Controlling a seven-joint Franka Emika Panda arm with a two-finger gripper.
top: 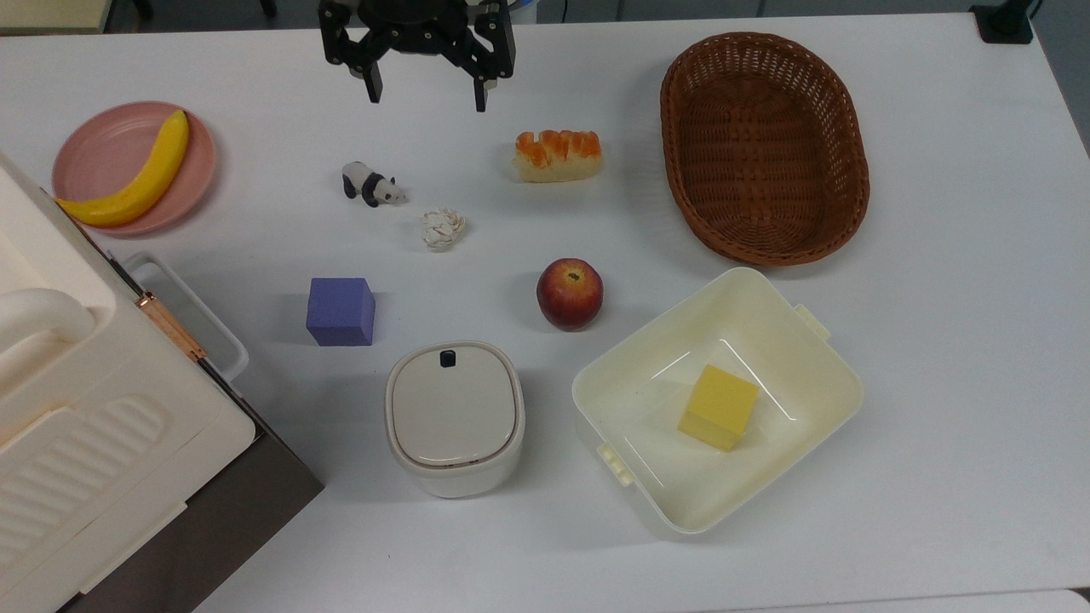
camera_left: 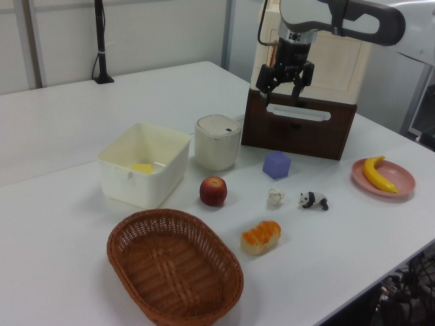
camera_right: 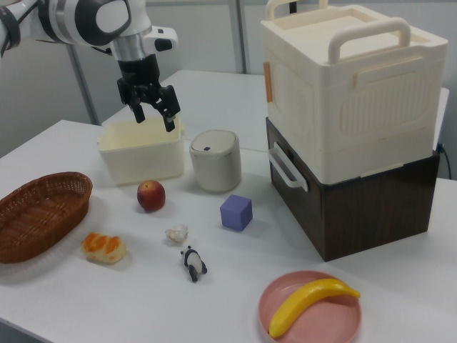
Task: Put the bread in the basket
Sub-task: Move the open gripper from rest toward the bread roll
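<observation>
The white table (top: 937, 383) is crowded, so the approach is best planned from the big things down. The stacked cream-and-brown storage box (camera_right: 353, 128) stands at the top view's lower left, well apart from the work, and need not be considered. The basket (top: 764, 146) lies empty at the top view's upper right, its long axis running up and down the top view — a wide target, so the release can be made anywhere over its middle. The cream tub (top: 719, 400), with a yellow block inside, sits just below the basket in the top view and should not be mistaken for it.

The gripper (top: 426, 89) hangs high above the table at the top view's upper edge, its jaws spread apart and holding nothing. The bread (top: 558, 156) lies on the table between the gripper and the basket, near the basket's left rim in the top view, its long side running across the top view.

The step in hand is judged to be the reach. The loaf is best taken across its short width, from straight above, with light pressure — it looks soft. The apple (top: 570, 294) and the small white flower shape (top: 443, 230) are near, but clear of a vertical descent.
</observation>
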